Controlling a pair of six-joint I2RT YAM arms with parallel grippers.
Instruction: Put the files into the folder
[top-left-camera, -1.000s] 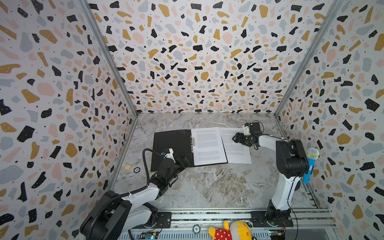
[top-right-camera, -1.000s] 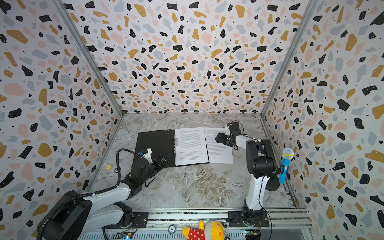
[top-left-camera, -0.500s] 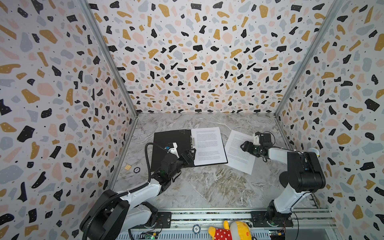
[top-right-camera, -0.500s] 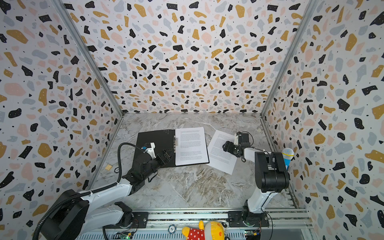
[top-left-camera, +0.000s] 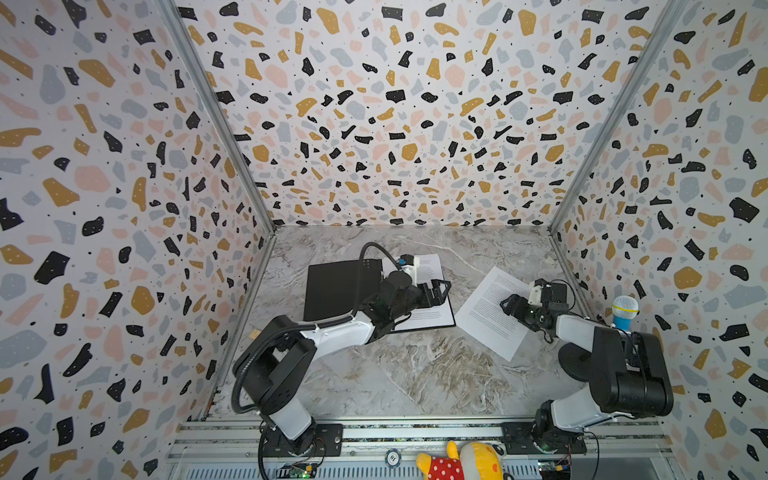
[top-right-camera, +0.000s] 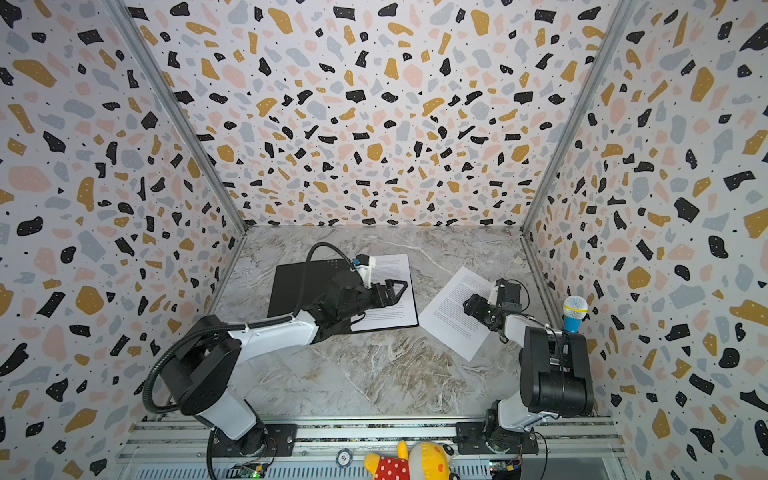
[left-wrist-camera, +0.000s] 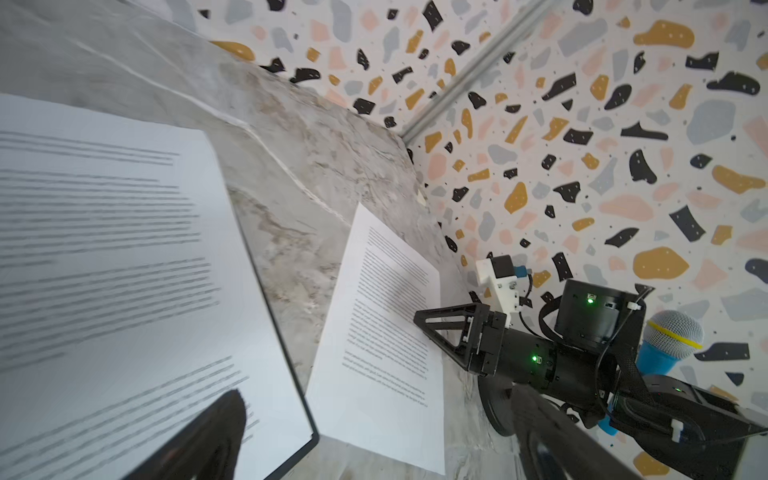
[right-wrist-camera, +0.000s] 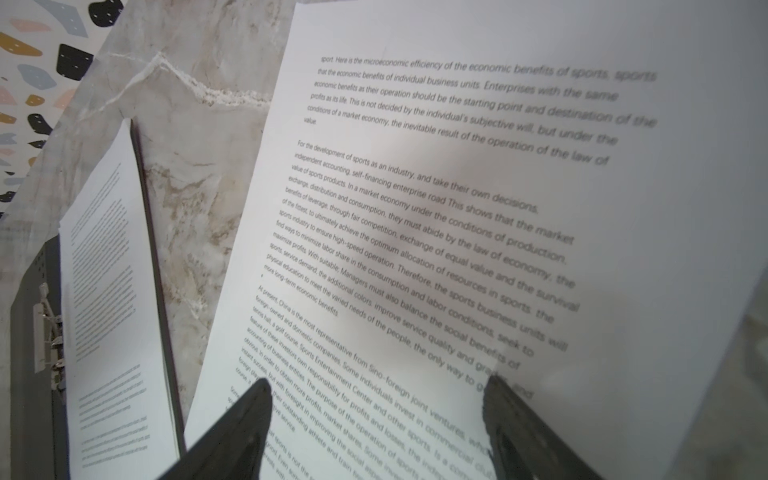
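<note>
The folder (top-left-camera: 340, 291) (top-right-camera: 299, 286) lies open, black inside up, with its metal clip (right-wrist-camera: 45, 332) at the spine. One text sheet (top-left-camera: 434, 270) (top-right-camera: 392, 266) (left-wrist-camera: 104, 270) (right-wrist-camera: 108, 311) lies on its right half. My left gripper (top-left-camera: 442, 289) (top-right-camera: 399, 289) (left-wrist-camera: 378, 399) hovers open over that sheet, holding nothing. A second text sheet (top-left-camera: 488, 311) (top-right-camera: 451, 311) (left-wrist-camera: 386, 332) (right-wrist-camera: 457, 187) lies askew on the table, right of the folder. My right gripper (top-left-camera: 509, 305) (top-right-camera: 471, 305) (right-wrist-camera: 376, 390) stands open over it. Its fingertips (right-wrist-camera: 259, 395) point down onto the paper.
A blue toy microphone (top-left-camera: 623, 311) (top-right-camera: 574, 313) (left-wrist-camera: 669, 345) stands at the right wall behind the right arm. A plush toy (top-left-camera: 461, 461) and a round chip (top-left-camera: 392, 457) lie on the front rail. A small tan scrap (top-left-camera: 254, 333) sits by the left wall.
The left arm reached from the folder's front left edge over onto the sheet in the folder. The right gripper drew back right and frontward, and the loose sheet slid off the folder's side and turned askew.
</note>
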